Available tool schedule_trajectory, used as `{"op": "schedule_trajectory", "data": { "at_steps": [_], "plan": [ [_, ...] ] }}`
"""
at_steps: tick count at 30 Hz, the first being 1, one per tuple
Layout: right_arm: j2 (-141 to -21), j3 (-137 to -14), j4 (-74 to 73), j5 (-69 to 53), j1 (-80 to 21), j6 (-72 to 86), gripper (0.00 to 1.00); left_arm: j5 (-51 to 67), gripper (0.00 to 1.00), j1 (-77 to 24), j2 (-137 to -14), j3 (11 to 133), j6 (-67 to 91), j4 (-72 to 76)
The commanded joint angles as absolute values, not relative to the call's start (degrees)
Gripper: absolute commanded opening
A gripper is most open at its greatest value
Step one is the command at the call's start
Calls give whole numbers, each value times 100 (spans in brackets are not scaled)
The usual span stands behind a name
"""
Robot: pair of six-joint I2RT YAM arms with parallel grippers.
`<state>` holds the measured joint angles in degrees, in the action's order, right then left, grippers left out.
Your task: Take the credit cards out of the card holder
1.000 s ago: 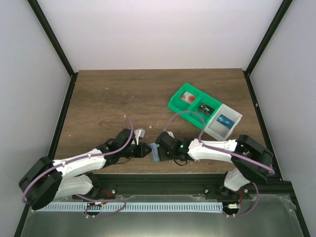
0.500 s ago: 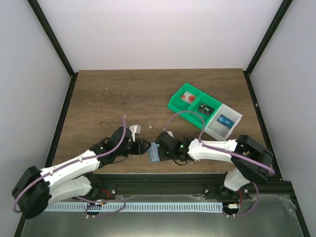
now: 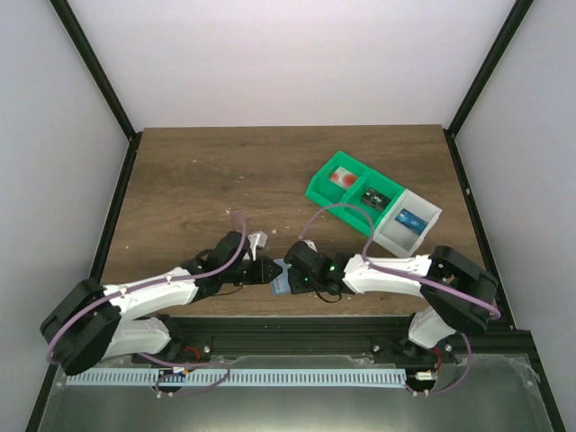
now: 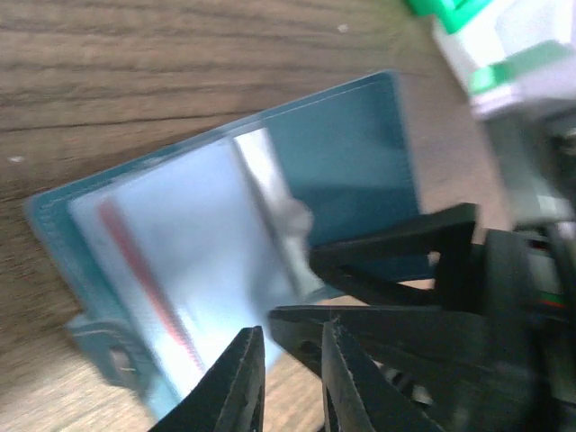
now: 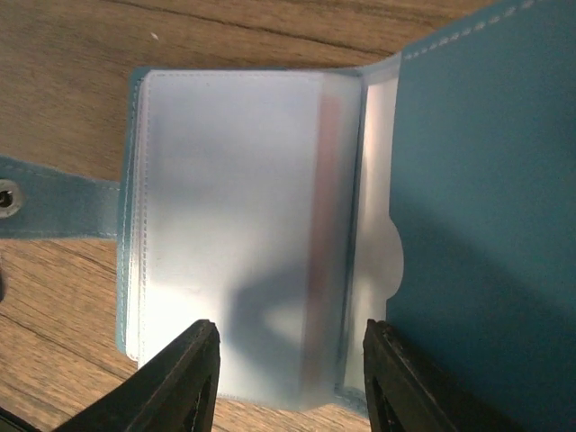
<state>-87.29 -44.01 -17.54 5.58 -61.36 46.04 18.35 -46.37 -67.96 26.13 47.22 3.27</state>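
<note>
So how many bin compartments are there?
3, side by side: far green one with something red, middle green one with something dark, near white one with something blue. None seems hidden.

- Left arm (image 3: 153, 295) and right arm (image 3: 387, 272): white shells between bulky black joint housings.
- Thin purple cables (image 3: 243, 232) loop along each arm.
- Fingers (image 5: 175, 378) are matte black; a small green light (image 3: 335, 266) glows on the right wrist.

Even overhead light keeps the top view sharp, with faint shadows on the bench (image 3: 198, 180), while the left wrist view is blurred, glare whitening the open card holder (image 4: 360, 153) and a grey shadow crossing it.
</note>
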Motion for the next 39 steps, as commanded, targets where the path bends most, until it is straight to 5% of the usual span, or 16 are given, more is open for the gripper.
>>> {"op": "schedule_trajectory", "data": {
  "at_steps": [1, 9, 32, 39],
  "plan": [
    [-8636, -4290, -1768, 638, -6171, 4722, 46, 1274, 19, -4629, -7121, 2625, 4479, -6],
    [-8625, -4338, -1783, 591, -6178, 4726, 47, 823, 16, -4597, -7103, 2221, 4519, 5],
    [-9358, -5122, -2109, 641, -6196, 4341, 70, 954, 9, -4597, -7492, 1913, 4529, 440],
    [-9336, -5081, -2167, 767, -6196, 4376, 67, 975, 8, -4592, -7566, 1921, 4492, 404]
  ]
}}
